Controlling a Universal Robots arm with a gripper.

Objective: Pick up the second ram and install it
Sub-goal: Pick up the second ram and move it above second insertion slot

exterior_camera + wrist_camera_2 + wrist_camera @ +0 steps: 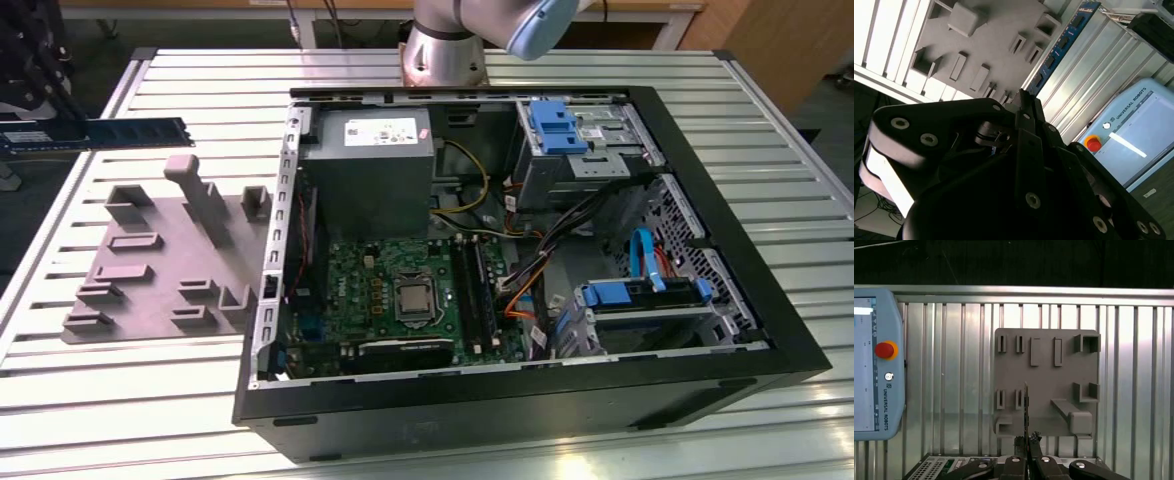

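Note:
The second ram [134, 132] is a thin blue-green stick hanging level above the slatted table, at the exterior view's far left. My gripper [1027, 441] is shut around the middle of it. In the first wrist view the ram [1026, 407] shows edge-on, sticking out from between the black fingers. In the second wrist view the ram [1066, 42] runs away from the gripper [1026, 102], with its dark chips in a row. The open computer case [747, 330] lies to the exterior view's right. Its black memory slots [470, 285] sit beside the processor socket.
A grey holder block [160, 260] with several slots and pegs lies on the table [120, 400] between the ram and the case. It also lies below the ram in the first wrist view. A light blue teach pendant [874, 365] rests on the table. The arm's base [447, 50] stands behind the case.

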